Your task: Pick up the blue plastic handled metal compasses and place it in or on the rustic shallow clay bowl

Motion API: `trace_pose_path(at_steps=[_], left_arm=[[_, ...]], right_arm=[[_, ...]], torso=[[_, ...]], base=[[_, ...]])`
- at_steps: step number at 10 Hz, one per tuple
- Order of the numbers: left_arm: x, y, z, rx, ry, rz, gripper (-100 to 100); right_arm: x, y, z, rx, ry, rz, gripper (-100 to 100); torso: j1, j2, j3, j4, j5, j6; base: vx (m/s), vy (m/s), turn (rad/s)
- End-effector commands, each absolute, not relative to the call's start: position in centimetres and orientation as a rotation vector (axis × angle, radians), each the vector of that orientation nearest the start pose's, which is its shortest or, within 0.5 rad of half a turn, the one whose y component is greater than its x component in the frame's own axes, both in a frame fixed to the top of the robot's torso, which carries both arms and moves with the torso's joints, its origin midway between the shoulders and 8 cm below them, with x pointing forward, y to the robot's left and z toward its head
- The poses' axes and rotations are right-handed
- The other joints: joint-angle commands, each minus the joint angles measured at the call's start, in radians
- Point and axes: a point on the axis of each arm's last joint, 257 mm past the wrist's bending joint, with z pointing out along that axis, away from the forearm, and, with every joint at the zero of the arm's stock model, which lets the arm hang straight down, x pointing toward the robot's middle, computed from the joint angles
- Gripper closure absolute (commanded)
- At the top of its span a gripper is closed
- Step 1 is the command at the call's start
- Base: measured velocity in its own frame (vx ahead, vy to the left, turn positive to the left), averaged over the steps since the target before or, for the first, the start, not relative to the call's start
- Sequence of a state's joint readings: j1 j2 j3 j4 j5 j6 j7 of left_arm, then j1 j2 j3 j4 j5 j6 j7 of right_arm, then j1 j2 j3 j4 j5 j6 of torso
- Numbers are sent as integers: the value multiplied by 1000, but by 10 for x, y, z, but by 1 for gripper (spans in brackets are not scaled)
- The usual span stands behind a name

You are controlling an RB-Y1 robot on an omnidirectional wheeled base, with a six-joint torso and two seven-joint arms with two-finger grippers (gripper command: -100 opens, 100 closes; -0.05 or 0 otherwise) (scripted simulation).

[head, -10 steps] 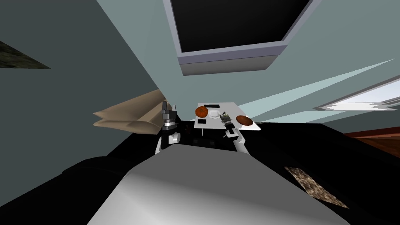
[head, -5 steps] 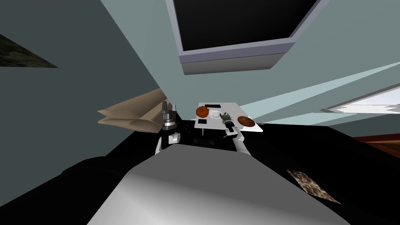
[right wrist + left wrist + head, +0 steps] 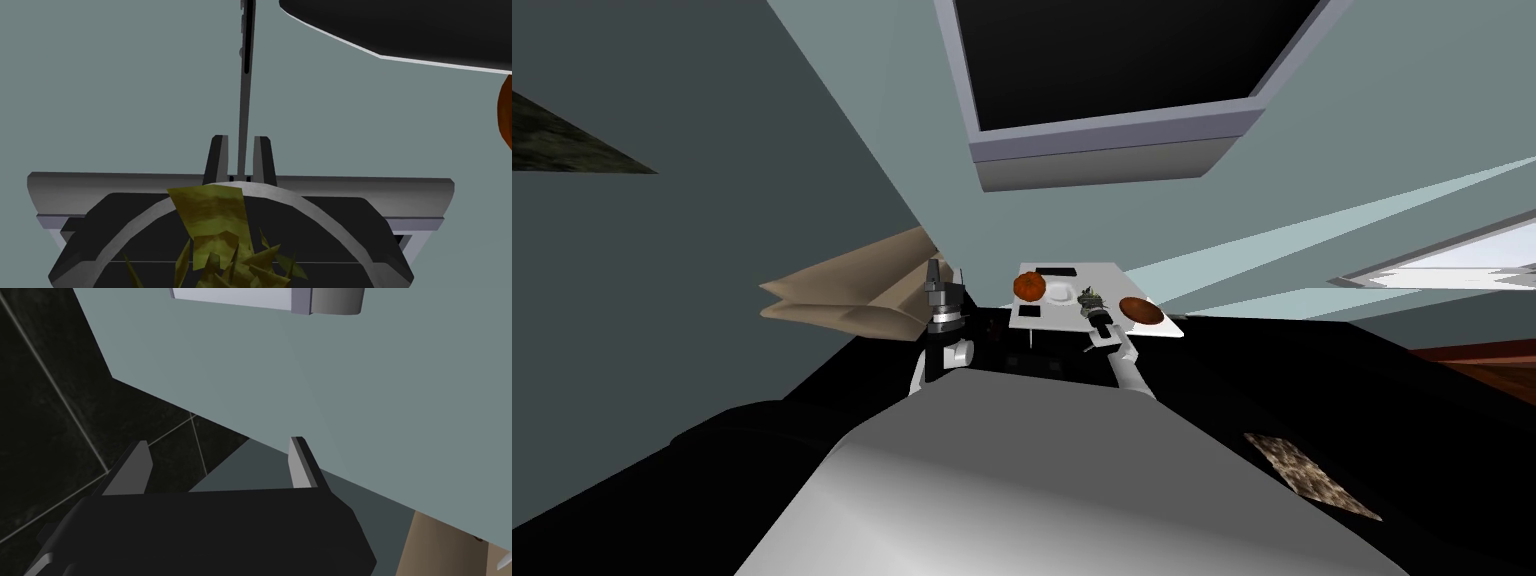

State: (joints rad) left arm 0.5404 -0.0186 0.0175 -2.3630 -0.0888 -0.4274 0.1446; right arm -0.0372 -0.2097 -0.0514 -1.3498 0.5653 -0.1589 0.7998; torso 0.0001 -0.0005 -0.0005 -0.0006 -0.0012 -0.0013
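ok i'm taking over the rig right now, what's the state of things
Left gripper: open, empty, raised to the left of the white table.
Right gripper: shut on the compasses, whose thin dark leg sticks out past the fingertips. It is over the table, left of the brown shallow bowl, with a leafy green thing close by it.
Done: compasses gripped.
Left: carry them right to the bowl, set them in it, open the fingers.

Thin dark compasses (image 3: 245, 95) pinched betw. R gripper (image 3: 240, 140) fingers; brown shallow bowl (image 3: 1140, 310) on table (image 3: 1097, 274).
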Motion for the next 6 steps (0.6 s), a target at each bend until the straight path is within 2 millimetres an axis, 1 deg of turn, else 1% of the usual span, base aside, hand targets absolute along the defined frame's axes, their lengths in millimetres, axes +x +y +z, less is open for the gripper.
trace_pose_path(at_steps=[1, 2, 3, 4, 5, 6], left_arm=[[337, 281, 34, -693, 626, -1337, 0], [337, 281, 34, -693, 626, -1337, 0], [337, 281, 34, -693, 626, -1337, 0], [337, 281, 34, -693, 626, -1337, 0], [337, 281, 34, -693, 626, -1337, 0], [337, 281, 34, -693, 626, -1337, 0]], right_arm=[[544, -298, -276, -16, 1627, 27, 0], [534, -292, -280, -23, 1629, 43, 100], [531, -291, -280, -26, 1630, 45, 100], [534, -292, -278, -24, 1625, 42, 100], [533, -292, -278, -24, 1625, 43, 0], [537, -288, -277, -26, 1634, 32, 100]], torso=[[0, 0, 0, 0, 0, 0], [0, 0, 0, 0, 0, 0], [1, 1, 0, -1, 0, 1], [1, 1, 0, -2, -1, 1], [0, 1, 0, -2, -1, 1], [0, 1, -1, -2, -1, 1]], base=[[0, 0, 0], [6, 10, -77], [9, 16, -83], [2, 8, -16], [0, 0, 0], [-23, -24, 7]])
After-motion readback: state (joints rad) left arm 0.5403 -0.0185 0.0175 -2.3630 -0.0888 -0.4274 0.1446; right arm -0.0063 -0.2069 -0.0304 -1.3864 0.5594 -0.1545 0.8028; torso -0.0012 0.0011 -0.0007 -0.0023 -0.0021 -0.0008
